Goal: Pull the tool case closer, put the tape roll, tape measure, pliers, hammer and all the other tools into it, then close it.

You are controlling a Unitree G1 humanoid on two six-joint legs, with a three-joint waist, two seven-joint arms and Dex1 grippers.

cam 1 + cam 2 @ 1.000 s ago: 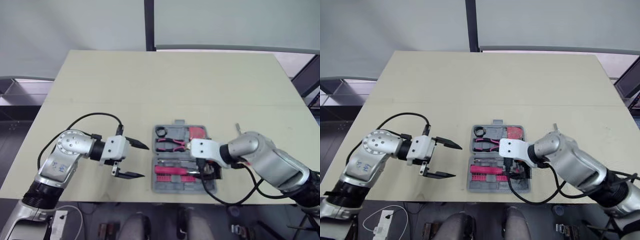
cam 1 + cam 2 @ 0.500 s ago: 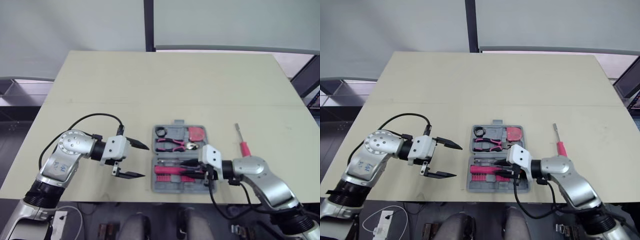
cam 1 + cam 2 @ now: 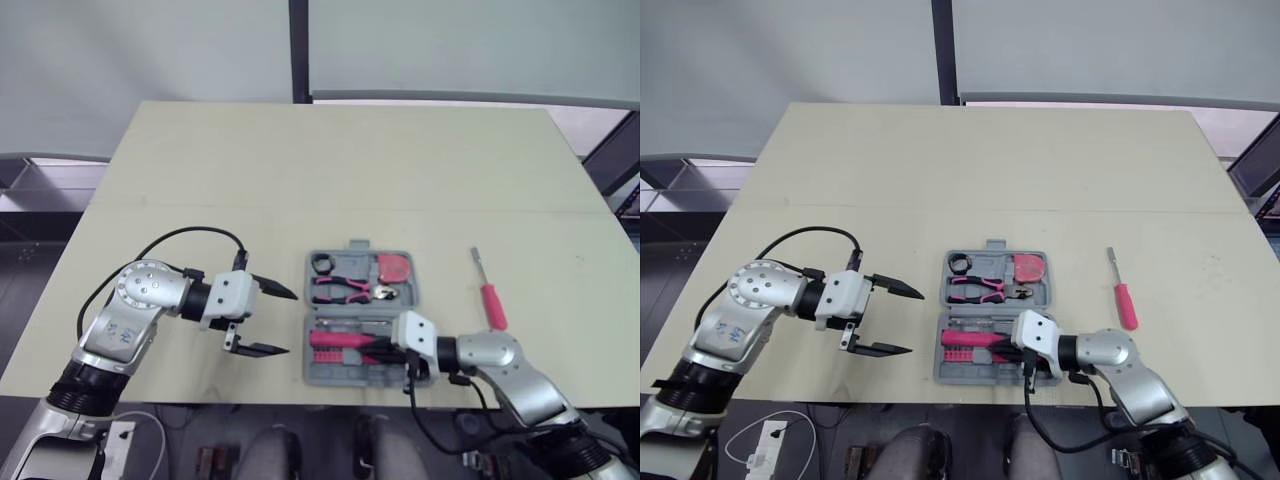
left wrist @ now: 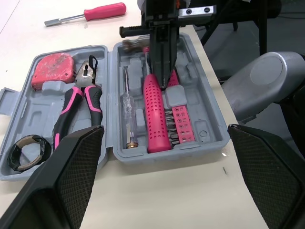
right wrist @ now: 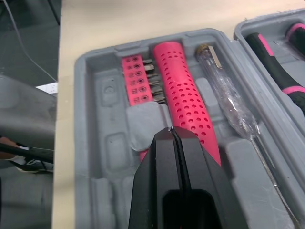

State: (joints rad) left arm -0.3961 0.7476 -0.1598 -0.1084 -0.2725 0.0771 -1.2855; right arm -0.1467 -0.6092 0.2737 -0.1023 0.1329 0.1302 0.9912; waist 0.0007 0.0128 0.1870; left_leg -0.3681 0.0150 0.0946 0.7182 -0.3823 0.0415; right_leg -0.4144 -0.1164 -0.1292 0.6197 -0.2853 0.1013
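On the table (image 3: pixel 350 160) the tool case (image 3: pixel 330 376) lies open, with the left end effector (image 3: pixel 291 322) spread apart at its 9 o'clock. The right end effector (image 5: pixel 171 131), pinched together, is over the hammer (image 5: pixel 183 90) inside the case. A screwdriver (image 3: pixel 492 303) lies at the case's 3 o'clock.

Our head cameras looked down over the whole table (image 3: pixel 300 160); each wrist camera faced the open tool case (image 4: pixel 209 138) from opposite sides, the right nearest, sharing the hammer (image 5: pixel 186 100).

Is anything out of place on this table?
Yes: the red screwdriver lies loose on the table, right of the open tool case, while the pliers and hammer sit inside it.
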